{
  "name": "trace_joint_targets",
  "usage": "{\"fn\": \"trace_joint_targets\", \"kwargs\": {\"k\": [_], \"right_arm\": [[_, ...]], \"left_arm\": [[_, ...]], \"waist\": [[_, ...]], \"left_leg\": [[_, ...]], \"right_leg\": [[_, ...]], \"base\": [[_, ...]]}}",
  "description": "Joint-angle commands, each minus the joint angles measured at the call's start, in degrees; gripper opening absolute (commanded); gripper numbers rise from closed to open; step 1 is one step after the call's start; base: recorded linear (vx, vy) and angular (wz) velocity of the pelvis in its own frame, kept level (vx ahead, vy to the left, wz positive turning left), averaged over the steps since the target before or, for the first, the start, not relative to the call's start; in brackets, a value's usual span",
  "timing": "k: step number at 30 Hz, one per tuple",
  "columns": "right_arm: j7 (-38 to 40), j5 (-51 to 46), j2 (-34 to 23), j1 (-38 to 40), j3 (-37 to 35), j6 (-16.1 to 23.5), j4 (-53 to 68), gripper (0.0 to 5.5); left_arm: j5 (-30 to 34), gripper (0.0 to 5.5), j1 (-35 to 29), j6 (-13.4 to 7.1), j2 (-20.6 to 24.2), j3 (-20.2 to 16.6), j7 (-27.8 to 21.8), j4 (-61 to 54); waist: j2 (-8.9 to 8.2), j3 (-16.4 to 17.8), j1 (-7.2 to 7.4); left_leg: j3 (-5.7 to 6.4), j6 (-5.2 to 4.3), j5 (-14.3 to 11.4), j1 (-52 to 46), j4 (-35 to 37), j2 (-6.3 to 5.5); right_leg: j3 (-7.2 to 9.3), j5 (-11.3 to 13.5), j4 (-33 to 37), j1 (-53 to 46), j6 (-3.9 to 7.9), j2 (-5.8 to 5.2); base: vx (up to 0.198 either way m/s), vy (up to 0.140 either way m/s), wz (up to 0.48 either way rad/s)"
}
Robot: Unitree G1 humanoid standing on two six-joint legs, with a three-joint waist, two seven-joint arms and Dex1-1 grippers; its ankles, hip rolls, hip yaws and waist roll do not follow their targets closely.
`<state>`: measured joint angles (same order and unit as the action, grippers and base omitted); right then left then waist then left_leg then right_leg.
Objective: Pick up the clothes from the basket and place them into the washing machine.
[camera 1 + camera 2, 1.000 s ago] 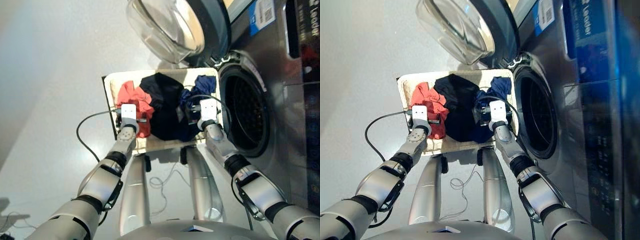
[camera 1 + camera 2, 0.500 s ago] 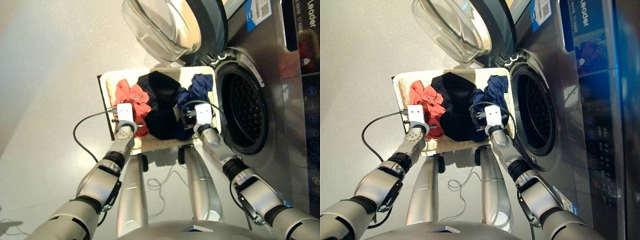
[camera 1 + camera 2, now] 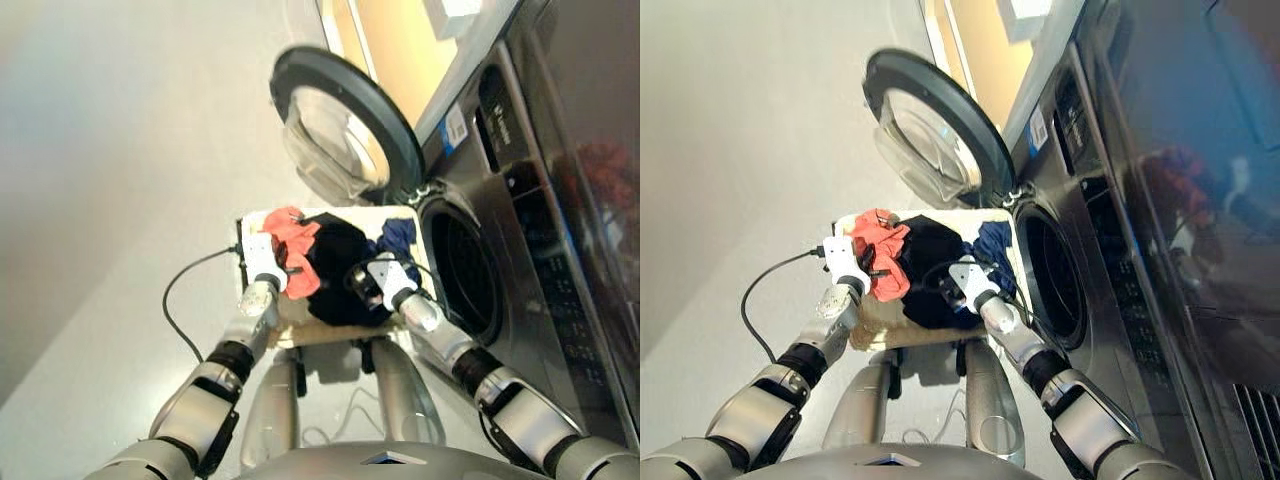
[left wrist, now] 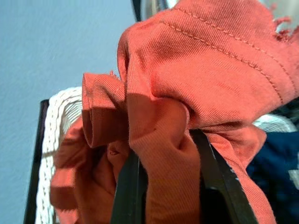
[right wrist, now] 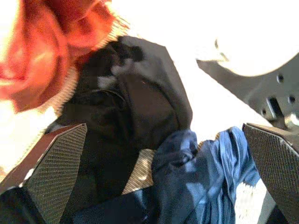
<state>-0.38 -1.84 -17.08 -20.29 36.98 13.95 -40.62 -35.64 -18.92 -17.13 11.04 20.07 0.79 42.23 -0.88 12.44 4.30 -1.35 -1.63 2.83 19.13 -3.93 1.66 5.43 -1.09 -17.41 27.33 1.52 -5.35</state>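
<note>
My 2 arms are glossy silver-grey shells broken by black joint rings at the elbows and forearms. Each wrist carries a small white boxy housing. A thin black cable (image 3: 185,300) loops from my left wrist housing out to the side. My right gripper (image 5: 154,186) has 2 black fingers with a fine textured grid on their pads.

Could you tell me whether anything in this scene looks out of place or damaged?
Nothing stands out: the clothes lie in the basket, the washing machine door is open, and the left gripper grips the orange-red garment.
</note>
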Motion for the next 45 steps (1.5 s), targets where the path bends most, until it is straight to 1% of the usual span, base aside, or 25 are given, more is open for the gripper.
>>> {"fn": "trace_joint_targets", "kwargs": {"k": [1, 2, 4, 5, 6, 7, 9, 10, 11, 12, 16, 19, 24, 25, 27, 29, 30, 31, 32, 33, 36, 41, 43, 44, 45], "right_arm": [[-2.53, 4.48, -1.67, 2.08, 1.91, 2.34, 7.95, 5.50], [-2.54, 4.48, -1.70, 2.14, 1.91, 2.32, 8.00, 5.50], [-3.44, 5.82, -2.04, 2.79, 3.17, 2.70, 9.16, 5.50], [-4.32, 6.31, -1.86, 3.09, 4.07, 2.90, 9.65, 5.50], [-4.33, 6.31, -1.88, 3.13, 4.08, 2.89, 9.68, 5.50], [-5.40, 6.68, -2.19, 3.40, 4.86, 3.32, 11.77, 5.50], [-6.00, 6.81, -2.40, 3.65, 5.18, 3.44, 12.53, 5.50], [-6.38, 8.10, -2.24, 3.59, 5.96, 3.38, 12.24, 5.50], [-6.37, 8.11, -2.24, 3.61, 5.96, 3.38, 12.24, 5.50], [-6.01, 8.43, -1.51, 3.91, 5.88, 3.10, 11.34, 5.50], [-5.38, 8.50, -0.94, 4.32, 5.53, 3.08, 11.78, 5.50], [-5.99, 8.34, -0.11, 4.45, 6.20, 3.01, 12.53, 5.50], [-6.76, 8.29, 1.32, 3.63, 7.73, 3.00, 11.88, 5.50], [-6.88, 7.91, 1.89, 2.97, 7.98, 2.92, 11.85, 5.50], [-6.64, 7.81, 2.19, 2.63, 8.02, 2.97, 11.66, 5.50], [-6.26, 7.55, 2.68, 1.39, 8.04, 2.77, 11.66, 5.50], [-6.26, 7.55, 2.69, 1.39, 8.04, 2.77, 11.66, 5.50], [-6.02, 8.44, 2.82, 0.43, 8.43, 2.83, 11.96, 5.50], [-6.02, 8.45, 2.83, 0.44, 8.42, 2.83, 11.96, 5.50], [-5.40, 10.03, 2.64, -0.51, 8.56, 3.05, 12.44, 5.50], [-3.78, 12.11, 2.19, -1.69, 7.98, 3.35, 13.54, 5.50], [-1.57, 14.91, 1.61, -3.42, 7.04, 3.57, 14.46, 5.50], [-1.40, 15.23, 1.55, -3.64, 6.96, 3.56, 14.67, 5.50], [-1.26, 15.35, 1.46, -3.70, 6.80, 3.60, 14.71, 4.96], [-1.03, 15.55, 1.40, -3.81, 6.62, 3.53, 14.79, 4.14]], "left_arm": [[-1.87, 0.00, 2.02, -1.39, -0.04, 0.61, -3.68, -6.53], [-1.87, 0.00, 2.06, -1.39, -0.06, 0.61, -3.68, -6.55], [-2.80, 0.00, 3.30, -0.82, -0.71, 0.68, -4.58, -7.43], [-3.55, 0.00, 4.39, -0.48, -1.32, 0.60, -5.05, -7.93], [-3.55, 0.00, 4.42, -0.47, -1.32, 0.61, -5.05, -7.95], [-4.21, 0.00, 5.38, -0.06, -1.72, 0.70, -5.42, -8.56], [-4.79, 0.00, 5.99, 0.28, -2.02, 1.01, -5.91, -9.17], [-4.77, 0.00, 6.31, 0.82, -2.39, 1.56, -6.39, -9.40], [-4.77, 0.00, 6.34, 0.82, -2.39, 1.57, -6.39, -9.41], [-4.45, 0.00, 6.30, 1.09, -2.75, 2.23, -6.34, -9.66], [-5.34, 0.00, 6.52, 1.40, -3.01, 2.44, -6.14, -10.99], [-6.83, 0.00, 6.47, 1.70, -3.68, 3.44, -6.50, -13.07], [-8.23, 0.00, 6.36, 2.30, -4.12, 5.13, -7.35, -15.74], [-9.57, 0.00, 6.36, 2.84, -4.22, 5.89, -8.02, -17.11], [-10.15, 0.00, 6.49, 3.10, -4.14, 6.36, -8.50, -18.04], [-12.97, 0.00, 6.91, 4.15, -3.88, 7.76, -9.33, -20.76], [-12.98, 0.00, 6.93, 4.16, -3.86, 7.77, -9.32, -20.80], [-14.88, 0.00, 7.46, 5.37, -3.81, 9.28, -10.62, -22.60], [-14.89, 0.00, 7.47, 5.39, -3.79, 9.29, -10.62, -22.63], [-16.52, 0.00, 8.04, 6.42, -3.65, 10.63, -11.82, -24.19], [-19.64, 0.00, 8.74, 8.02, -3.40, 12.60, -12.91, -26.39], [-22.78, 0.00, 9.30, 9.54, -2.63, 14.70, -13.93, -28.92], [-23.29, 0.00, 9.38, 9.76, -2.48, 14.99, -14.06, -29.35], [-23.75, 0.00, 9.55, 10.03, -2.19, 15.45, -14.19, -29.64], [-24.13, 0.00, 9.71, 10.07, -2.12, 15.62, -14.28, -30.06]], "waist": [[0.14, -2.43, 0.35], [0.15, -2.29, 0.33], [0.45, -3.61, 0.29], [0.65, -4.88, 0.17], [0.65, -4.77, 0.15], [0.67, -6.27, 0.01], [0.75, -6.87, -0.02], [0.89, -8.22, -0.07], [0.89, -8.15, -0.08], [1.11, -9.29, -0.06], [1.24, -10.34, -0.15], [1.22, -11.34, -0.16], [1.28, -11.93, -0.36], [1.36, -12.13, -0.41], [1.38, -12.22, -0.42], [1.49, -12.43, -0.60], [1.48, -12.42, -0.59], [1.61, -12.58, -0.71], [1.60, -12.55, -0.69], [1.69, -12.71, -0.73], [1.82, -12.80, -0.62], [1.87, -12.76, -0.66], [1.85, -12.76, -0.66], [1.78, -12.95, -0.63], [1.74, -12.99, -0.58]], "left_leg": [[0.20, -0.15, -4.33, -5.72, -0.97, -2.16], [0.20, -0.16, -4.28, -6.01, -0.80, -2.15], [-0.17, -0.17, -4.03, -8.24, 0.38, -2.21], [-0.41, -0.16, -3.89, -10.30, 1.42, -2.15], [-0.44, -0.16, -3.86, -10.52, 1.54, -2.14], [-0.66, -0.21, -3.60, -12.48, 2.97, -2.10], [-0.86, -0.30, -3.36, -13.74, 3.91, -1.96], [-0.96, -0.46, -3.16, -15.19, 5.00, -1.79], [-0.97, -0.47, -3.13, -15.36, 5.11, -1.78], [-1.22, -0.66, -2.59, -16.54, 6.30, -1.54], [-1.37, -0.82, -1.59, -18.23, 8.41, -1.12], [-1.65, -0.86, -1.63, -19.63, 8.76, -0.87], [-1.33, -0.90, -1.87, -20.92, 8.93, -0.62], [-1.27, -0.90, -1.96, -21.16, 8.93, -0.57], [-1.20, -0.91, -1.99, -21.30, 8.93, -0.53], [-0.94, -0.88, -2.06, -21.55, 8.92, -0.43], [-0.93, -0.89, -2.06, -21.57, 8.92, -0.43], [-0.73, -0.87, -2.17, -21.83, 8.89, -0.43], [-0.71, -0.87, -2.17, -21.86, 8.89, -0.43], [-0.53, -0.83, -2.30, -22.11, 8.83, -0.38], [-0.36, -0.80, -2.48, -22.29, 8.77, -0.39], [-0.20, -0.69, -2.67, -22.36, 8.70, -0.25], [-0.15, -0.68, -2.71, -22.46, 8.67, -0.25], [-0.08, -0.63, -2.83, -22.60, 8.66, -0.22], [-0.07, -0.63, -2.88, -22.67, 8.65, -0.21]], "right_leg": [[-0.17, 2.24, 13.78, -12.25, 5.28, 0.00], [-0.16, 2.27, 13.90, -12.52, 5.28, 0.01], [-0.26, 2.42, 15.29, -14.43, 5.36, 0.30], [-0.44, 2.52, 16.52, -16.42, 5.38, 0.60], [-0.46, 2.54, 16.61, -16.61, 5.38, 0.61], [-0.52, 2.56, 17.99, -18.70, 5.45, 1.01], [-0.42, 2.79, 19.07, -19.99, 5.52, 1.14], [-0.34, 3.02, 20.62, -21.50, 5.61, 1.29], [-0.34, 3.06, 20.73, -21.67, 5.61, 1.30], [-0.27, 3.33, 21.97, -22.83, 5.69, 1.45], [-0.15, 3.17, 22.41, -23.83, 5.79, 1.84], [-0.38, 2.92, 22.41, -25.43, 5.85, 2.01], [-0.14, 2.48, 22.41, -26.75, 5.79, 2.06], [-0.08, 2.35, 22.41, -27.04, 5.77, 2.05], [0.03, 2.26, 22.41, -27.22, 5.78, 2.07], [0.19, 2.00, 22.41, -27.68, 5.76, 2.16], [0.20, 1.99, 22.41, -27.70, 5.76, 2.16], [0.33, 1.81, 22.41, -28.04, 5.71, 2.17], [0.35, 1.80, 22.41, -28.07, 5.71, 2.17], [0.42, 1.61, 22.41, -28.37, 5.67, 2.18], [0.69, 1.35, 22.41, -28.65, 5.65, 2.24], [0.90, 1.10, 22.41, -28.93, 5.68, 2.21], [0.95, 1.05, 22.41, -29.04, 5.69, 2.22], [0.91, 0.95, 22.41, -29.21, 5.69, 2.21], [0.85, 0.90, 22.41, -29.24, 5.70, 2.24]], "base": [[0.000, 0.000, 0.000], [0.000, 0.000, 0.000], [0.000, 0.000, 0.000], [0.000, 0.000, 0.000], [0.065, -0.054, -0.050], [0.064, -0.043, -0.038], [0.032, -0.021, -0.032], [0.000, 0.000, 0.000], [0.000, 0.000, 0.000], [0.000, 0.000, 0.000], [0.000, 0.000, 0.000], [0.018, -0.011, -0.009], [0.011, -0.005, 0.000], [0.000, 0.000, 0.000], [0.000, 0.000, 0.000], [0.000, 0.000, 0.000], [0.000, 0.000, 0.000], [0.000, 0.000, 0.000], [0.000, 0.000, 0.000], [0.000, 0.000, 0.000], [0.000, 0.000, 0.000], [0.000, 0.000, 0.000], [0.000, 0.000, 0.000], [0.000, 0.000, 0.000], [0.000, 0.000, 0.000]]}}
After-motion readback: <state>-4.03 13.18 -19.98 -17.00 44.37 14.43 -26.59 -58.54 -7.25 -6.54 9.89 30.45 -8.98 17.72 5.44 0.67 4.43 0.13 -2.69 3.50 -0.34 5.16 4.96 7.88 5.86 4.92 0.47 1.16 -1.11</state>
